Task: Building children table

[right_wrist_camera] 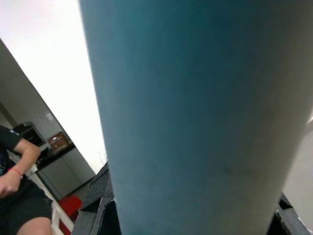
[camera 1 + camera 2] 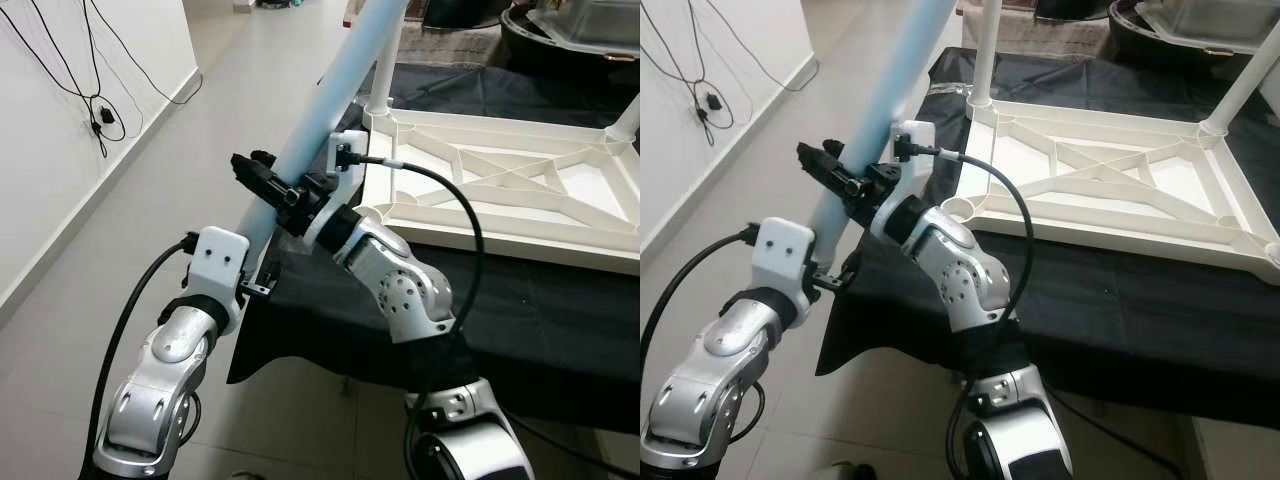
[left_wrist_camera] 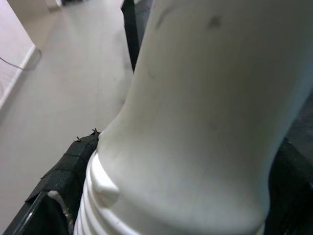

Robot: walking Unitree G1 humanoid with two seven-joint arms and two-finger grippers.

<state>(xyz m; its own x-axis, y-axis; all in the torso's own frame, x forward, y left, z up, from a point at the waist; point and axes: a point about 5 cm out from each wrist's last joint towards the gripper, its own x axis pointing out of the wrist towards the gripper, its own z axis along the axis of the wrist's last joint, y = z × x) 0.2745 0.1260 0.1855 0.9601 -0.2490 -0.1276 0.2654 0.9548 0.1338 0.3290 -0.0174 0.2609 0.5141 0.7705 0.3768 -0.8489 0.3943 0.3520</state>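
Note:
A long pale blue table leg (image 2: 330, 100) slants up from lower left to upper right, over the near left corner of the table. My right gripper (image 2: 268, 183) is shut across its middle, black fingers wrapping it. My left gripper (image 2: 260, 285) is shut on its lower end, where ridged threads (image 3: 98, 205) show close up. The white tabletop (image 2: 480, 235) lies upside down on black cloth, ribs facing up. An open round socket (image 2: 958, 208) sits at its near left corner, just right of the held leg. Two white legs (image 2: 985, 50) (image 2: 1240, 85) stand in the far corners.
The black cloth (image 2: 560, 310) covers a low surface and hangs over its near edge. Pale floor (image 2: 200, 130) opens to the left, up to a white wall with dangling cables (image 2: 100, 120). Dark containers (image 2: 570, 35) stand behind the tabletop. A seated person (image 1: 19, 196) appears in the right wrist view.

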